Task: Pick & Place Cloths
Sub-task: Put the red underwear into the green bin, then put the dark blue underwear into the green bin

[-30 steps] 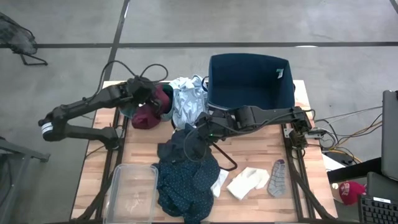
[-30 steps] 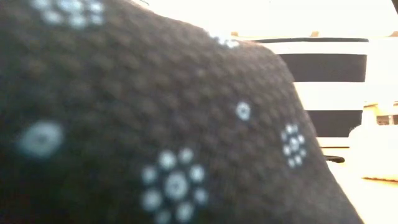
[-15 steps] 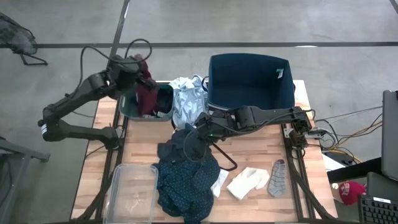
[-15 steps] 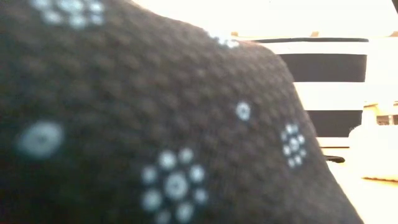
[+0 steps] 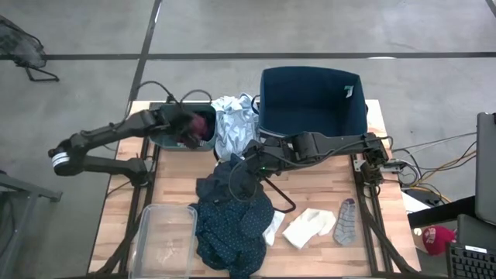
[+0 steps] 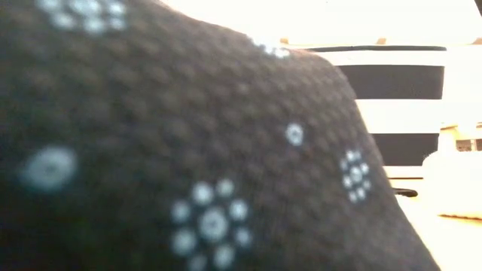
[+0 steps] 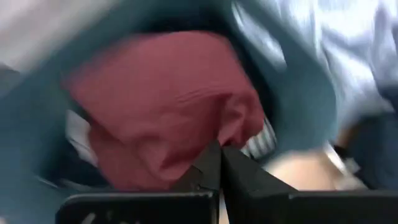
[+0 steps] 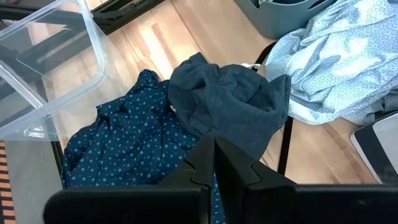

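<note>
My left gripper (image 5: 188, 126) is down in the teal bin (image 5: 165, 138) at the table's far left, shut on the maroon cloth (image 5: 201, 124), which fills the left wrist view (image 7: 161, 112). My right gripper (image 5: 246, 167) is at mid-table, shut above the dark slate cloth (image 8: 230, 99) that lies on the navy dotted cloth (image 5: 229, 225). The pale blue cloth (image 5: 232, 124) lies bunched between the two bins. White socks (image 5: 310, 227) and a grey sock (image 5: 346, 221) lie near the front right. The navy dotted cloth (image 6: 188, 150) blocks the low view. My left gripper pinches a fold of the maroon cloth (image 7: 233, 127) between its two fingertips. The fingers slant down into the teal bin from the table's left. The cloth lies bunched inside the bin, slack. My right gripper has its shut fingertips well above the dark slate cloth (image 8: 214, 134), coming slanting down from the table's right. The fingers have no cloth pinched between them. The cloth lies on the navy dotted cloth.
A large navy bin (image 5: 310, 101) stands at the far right. A clear plastic box (image 5: 167, 236) sits at the front left. A thin black wire hanger (image 5: 280, 198) lies beside the right gripper. Bare wood shows at the right middle.
My left gripper has carried the maroon cloth up from the teal bin's near side and toward the far left edge, then down into the bin, where the cloth now lies bunched.
</note>
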